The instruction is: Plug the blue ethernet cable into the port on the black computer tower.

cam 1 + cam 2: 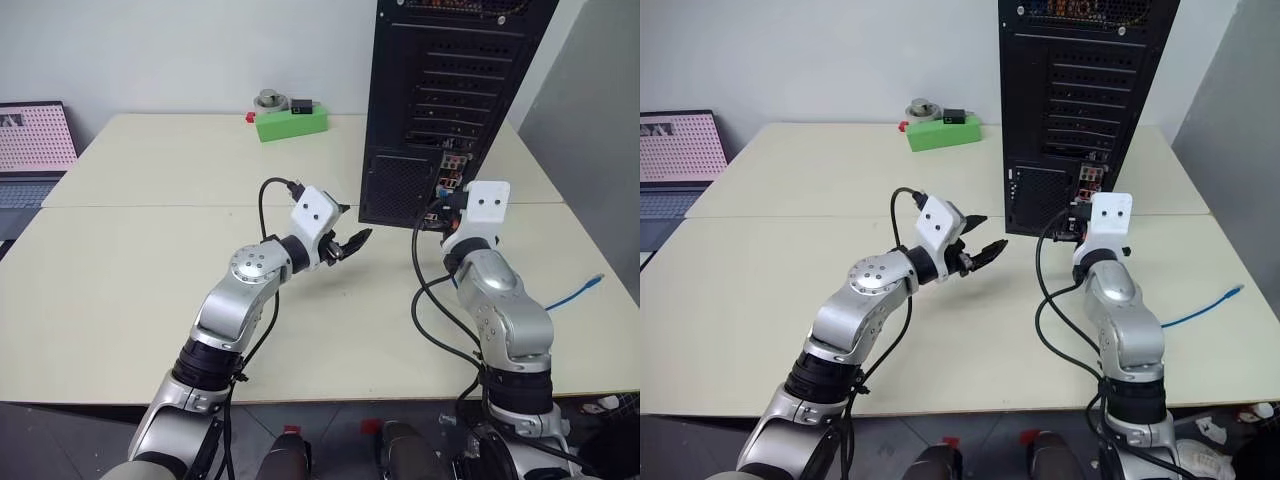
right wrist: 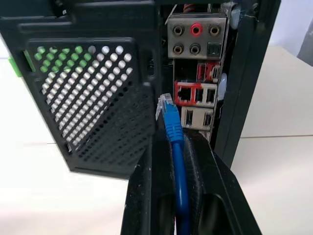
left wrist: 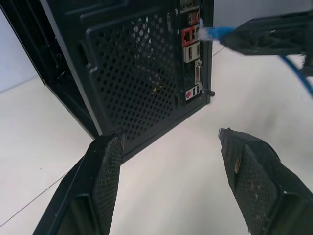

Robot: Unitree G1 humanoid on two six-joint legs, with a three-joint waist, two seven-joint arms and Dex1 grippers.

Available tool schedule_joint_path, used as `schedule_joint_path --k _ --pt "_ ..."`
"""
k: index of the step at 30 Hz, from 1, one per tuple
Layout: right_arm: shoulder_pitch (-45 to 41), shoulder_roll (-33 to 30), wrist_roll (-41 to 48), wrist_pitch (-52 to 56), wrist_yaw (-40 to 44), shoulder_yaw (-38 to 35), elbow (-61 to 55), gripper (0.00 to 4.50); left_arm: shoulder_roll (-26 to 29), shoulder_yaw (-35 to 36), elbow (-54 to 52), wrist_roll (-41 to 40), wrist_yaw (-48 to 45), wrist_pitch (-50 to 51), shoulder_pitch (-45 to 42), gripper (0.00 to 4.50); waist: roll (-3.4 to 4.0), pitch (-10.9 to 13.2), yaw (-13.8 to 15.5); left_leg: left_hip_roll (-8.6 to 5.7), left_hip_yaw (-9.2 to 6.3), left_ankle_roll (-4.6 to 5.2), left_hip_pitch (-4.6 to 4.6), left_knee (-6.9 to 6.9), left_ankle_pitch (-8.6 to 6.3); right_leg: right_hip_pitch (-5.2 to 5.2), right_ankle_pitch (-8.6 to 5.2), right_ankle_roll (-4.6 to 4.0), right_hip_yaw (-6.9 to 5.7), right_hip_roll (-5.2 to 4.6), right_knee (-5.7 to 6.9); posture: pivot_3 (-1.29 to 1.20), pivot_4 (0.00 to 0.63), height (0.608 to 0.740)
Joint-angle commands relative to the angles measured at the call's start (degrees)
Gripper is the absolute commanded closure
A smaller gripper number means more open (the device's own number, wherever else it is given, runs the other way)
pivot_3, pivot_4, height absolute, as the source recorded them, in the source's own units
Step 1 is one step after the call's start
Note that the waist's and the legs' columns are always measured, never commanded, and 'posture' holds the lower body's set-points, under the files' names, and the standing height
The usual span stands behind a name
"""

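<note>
Thin bright-blue ethernet cable (image 2: 173,128): clear plug pinched in the closed right gripper (image 2: 172,147), just short of the red-framed port (image 2: 185,93) low on the tall black metal computer tower (image 1: 440,90) at the table's far right; loose end trails near right. Left gripper (image 3: 168,147): wide apart, empty, beside the mesh vent (image 3: 139,78). Risk: the plug sits left of the socket and may snag its metal edge.
</note>
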Motion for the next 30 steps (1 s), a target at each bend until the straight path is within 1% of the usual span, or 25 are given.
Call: schedule_joint_path --k 1,12,30 --pt "-2.1 0.6 -0.4 -2.7 -0.6 -1.8 1.7 4.50 -0.2 1.1 -3.9 -1.6 -1.8 1.3 -1.3 1.25 0.00 0.0 0.0 0.00 0.00 0.00 0.00 -0.01 0.00 0.00 0.00 0.00 0.00 0.00 0.00 0.00 0.150 0.740" --pt "-4.1 0.7 -1.0 -6.0 -0.1 -2.7 7.3 4.50 1.2 2.5 -3.4 -3.2 -6.0 2.1 -2.5 1.25 0.00 0.0 -0.6 0.00 0.05 0.00 -0.01 -0.02 0.00 -0.02 0.00 0.00 0.04 0.00 0.00 0.00 0.150 0.740" --pt "-5.5 0.9 -0.9 -6.9 0.6 -2.2 9.5 4.50 1.5 2.4 -2.9 -2.0 -6.4 1.3 -1.9 1.25 0.00 0.0 -0.9 0.00 0.06 0.00 0.01 -0.01 0.00 -0.02 0.00 0.00 0.07 0.00 0.00 0.00 0.150 0.740"
